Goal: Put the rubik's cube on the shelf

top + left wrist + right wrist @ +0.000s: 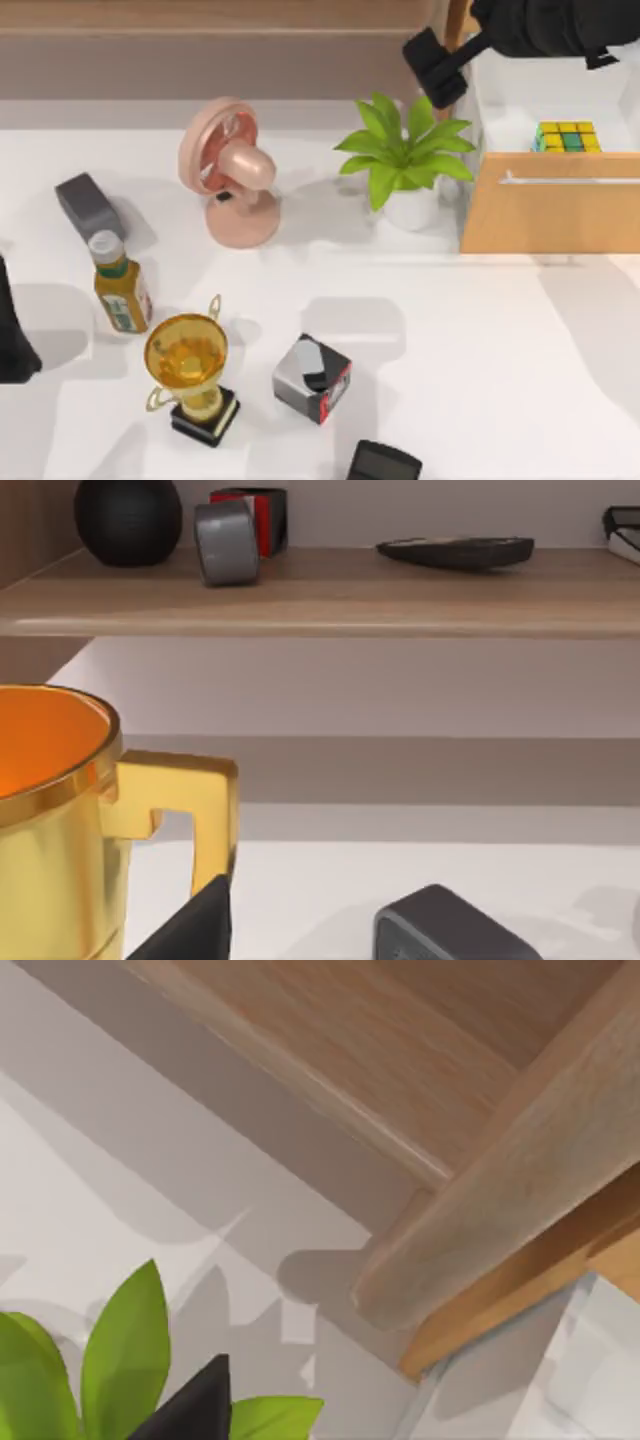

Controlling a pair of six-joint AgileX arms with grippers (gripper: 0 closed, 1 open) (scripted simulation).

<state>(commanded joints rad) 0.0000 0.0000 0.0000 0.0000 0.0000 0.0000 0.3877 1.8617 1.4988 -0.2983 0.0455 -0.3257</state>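
Cube position: the rubik's cube point(567, 137) sits in the open drawer of the cabinet point(550, 205), right of the plant point(405, 160). Our right gripper point(437, 68) is nearest, up-left of the cube; finger opening can't be told. Shelf point(200, 50) runs behind the plant.

The top view looks down at a slant on the white table point(480, 350), taking in the shelf point(200, 50) along its far edge and the cabinet point(550, 215) at the right. The left wrist view sits low and close beside the gold trophy point(60, 810), facing level toward the shelf point(320, 590) (the trophy point(187, 372) stands at the top view's lower left). The right wrist view hangs near the plant point(120, 1360), angled at the shelf's underside point(400, 1060); the plant point(405, 160) is shared.
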